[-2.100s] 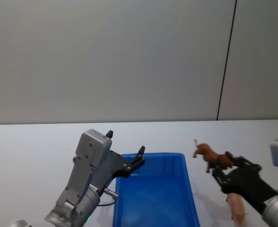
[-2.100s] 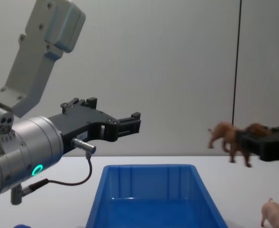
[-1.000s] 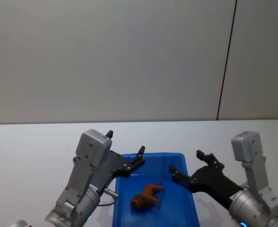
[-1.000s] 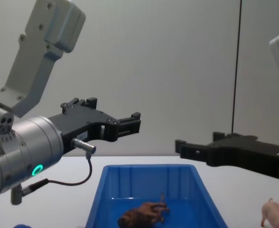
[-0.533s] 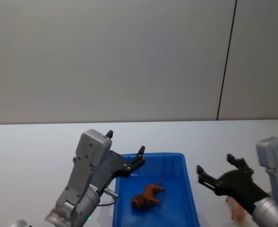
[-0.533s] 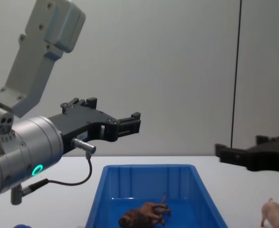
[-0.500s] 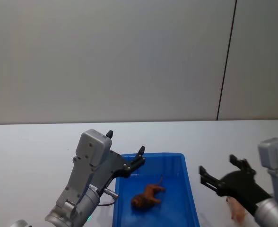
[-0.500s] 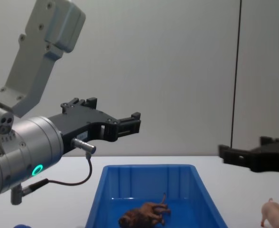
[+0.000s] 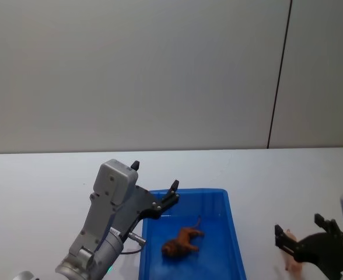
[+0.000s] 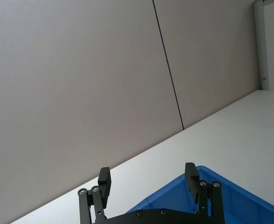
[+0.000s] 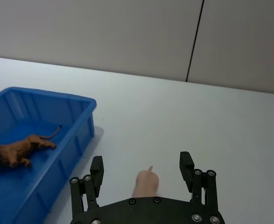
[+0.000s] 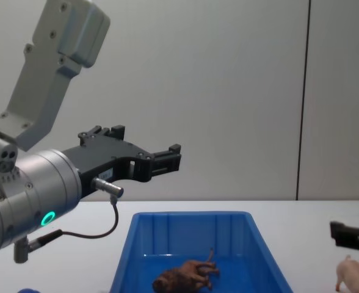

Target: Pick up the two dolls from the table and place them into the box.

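The right pincer point(image 9: 300, 228) is sinking toward the tabletop point(image 9: 43, 186), withdrawing from over the box point(image 9: 237, 236), now to its left, with its jaws spread and empty. The left pincer point(image 9: 155, 175) is hovering open above the box's left side. The brown doll point(image 9: 181, 241) is lying inside the box, left of the right pincer. A pink pig point(image 11: 145, 183) is standing just beneath that pincer, and sinking further is probably risking toppling it.
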{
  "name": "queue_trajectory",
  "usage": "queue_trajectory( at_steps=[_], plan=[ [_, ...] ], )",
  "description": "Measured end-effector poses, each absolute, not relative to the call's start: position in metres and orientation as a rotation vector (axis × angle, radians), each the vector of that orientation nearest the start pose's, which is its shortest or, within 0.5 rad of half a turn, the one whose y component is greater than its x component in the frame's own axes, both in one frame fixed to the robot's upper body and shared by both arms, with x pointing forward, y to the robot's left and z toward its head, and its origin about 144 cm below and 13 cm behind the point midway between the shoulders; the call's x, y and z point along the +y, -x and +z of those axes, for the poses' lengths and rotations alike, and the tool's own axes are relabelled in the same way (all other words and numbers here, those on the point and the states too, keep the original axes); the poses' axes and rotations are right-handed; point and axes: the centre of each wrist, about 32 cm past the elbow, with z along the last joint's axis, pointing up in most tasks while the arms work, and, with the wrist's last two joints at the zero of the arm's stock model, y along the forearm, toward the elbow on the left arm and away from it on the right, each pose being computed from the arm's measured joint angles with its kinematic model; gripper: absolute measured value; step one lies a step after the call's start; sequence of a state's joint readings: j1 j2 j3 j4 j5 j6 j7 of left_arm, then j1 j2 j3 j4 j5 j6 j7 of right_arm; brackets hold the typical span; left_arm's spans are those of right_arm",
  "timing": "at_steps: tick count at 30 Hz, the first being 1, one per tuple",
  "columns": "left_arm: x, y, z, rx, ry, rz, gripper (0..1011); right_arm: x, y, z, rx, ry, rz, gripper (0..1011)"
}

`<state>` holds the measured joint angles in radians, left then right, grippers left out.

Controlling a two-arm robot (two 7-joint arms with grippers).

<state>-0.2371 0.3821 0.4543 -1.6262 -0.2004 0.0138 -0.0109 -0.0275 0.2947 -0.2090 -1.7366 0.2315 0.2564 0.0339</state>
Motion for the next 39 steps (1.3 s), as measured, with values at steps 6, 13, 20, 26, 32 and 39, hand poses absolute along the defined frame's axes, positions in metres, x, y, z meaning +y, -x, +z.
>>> queue_trajectory(
  at_steps=[6,13,20,26,32,39],
  plan=[
    [0.198,-0.492,1.204,-0.268,-0.061,1.124,1001,-0.238,-0.438,1.165,0.115,0.226,-1.316,1001],
    [0.198,-0.492,1.204,-0.268,-0.061,1.124,1001,-0.239,-0.438,1.154,0.144,0.254,-1.322,1001],
    [0.198,-0.492,1.204,-0.268,-0.061,1.124,1001,-0.240,-0.439,1.143,0.163,0.273,-1.312,995],
    [0.198,-0.492,1.204,-0.268,-0.061,1.124,1001,-0.239,-0.442,1.135,0.177,0.281,-1.304,868],
    [0.198,-0.492,1.204,-0.268,-0.061,1.124,1001,-0.238,-0.443,1.131,0.186,0.284,-1.301,688],
    [0.198,-0.492,1.204,-0.268,-0.061,1.124,1001,-0.237,-0.443,1.130,0.188,0.278,-1.301,470]
  ],
)
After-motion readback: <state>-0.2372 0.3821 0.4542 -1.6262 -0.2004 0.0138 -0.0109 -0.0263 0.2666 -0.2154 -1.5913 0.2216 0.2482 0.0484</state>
